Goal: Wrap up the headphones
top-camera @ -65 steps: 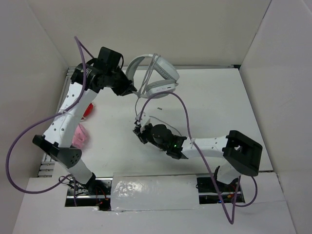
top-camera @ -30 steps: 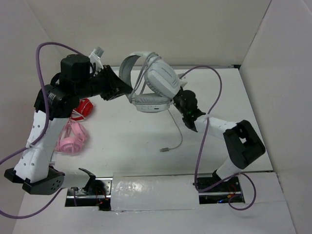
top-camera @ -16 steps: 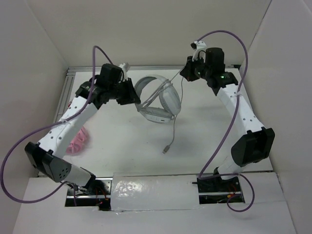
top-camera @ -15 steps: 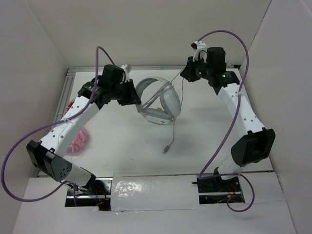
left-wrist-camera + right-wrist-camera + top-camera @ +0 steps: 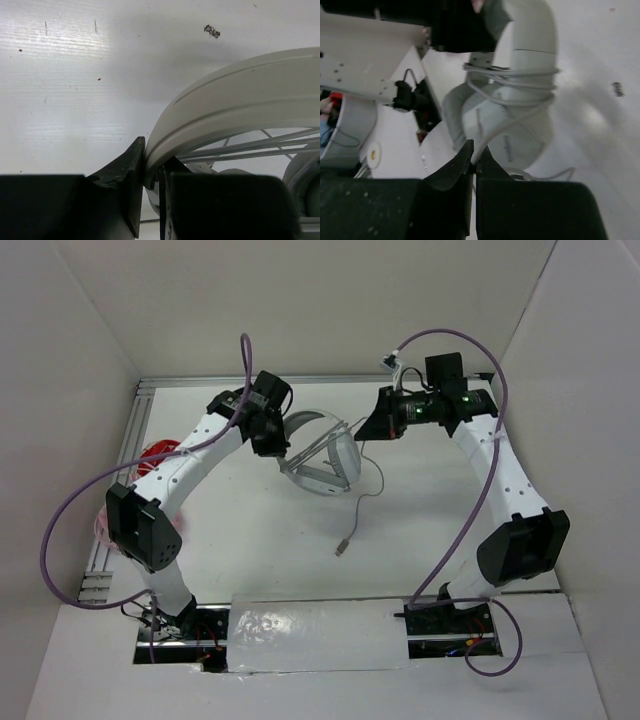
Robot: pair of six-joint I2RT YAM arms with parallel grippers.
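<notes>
- The left gripper (image 5: pixel 150 175) is clenched on the smooth, curved plastic headband (image 5: pixel 225 95) of the light grey-white over-ear headphones (image 5: pixel 322 455). Its black wedge-shaped fingers (image 5: pixel 125 185) pinch the band's edge from both sides.
- The headphones sit just off the left gripper's tips, between the two grippers. Whether they touch the table cannot be told.
- The right gripper (image 5: pixel 474 157) is closed tight on the thin grey cable (image 5: pixel 515 75). The strand runs from its fingertips straight ahead to the headphones.
- Directly ahead of the right gripper, several turns of that cable are wound around the band, above a rounded, matte oval ear cup (image 5: pixel 505 135).
- In the left wrist view, taut cable strands cross the space under the band's arch, just beyond the left fingers.
- From beside the right gripper, a loose run of cable curves back towards the arm bases. It ends in a small plug (image 5: pixel 342 548) lying on the table.
- The white matte table (image 5: pixel 450 530) shows faint streaks and a dark speck (image 5: pixel 212 31) ahead of the left gripper.
- The left arm's white link and black gripper fill the space just past the headphones in the right wrist view.
- Well behind the left gripper, beside the left arm, lie red headphones (image 5: pixel 158 450), partly hidden. A sliver of pink (image 5: pixel 103 528) shows near the arm's elbow.
- Glossy purple hoses (image 5: pixel 70 530) loop off both arms.
</notes>
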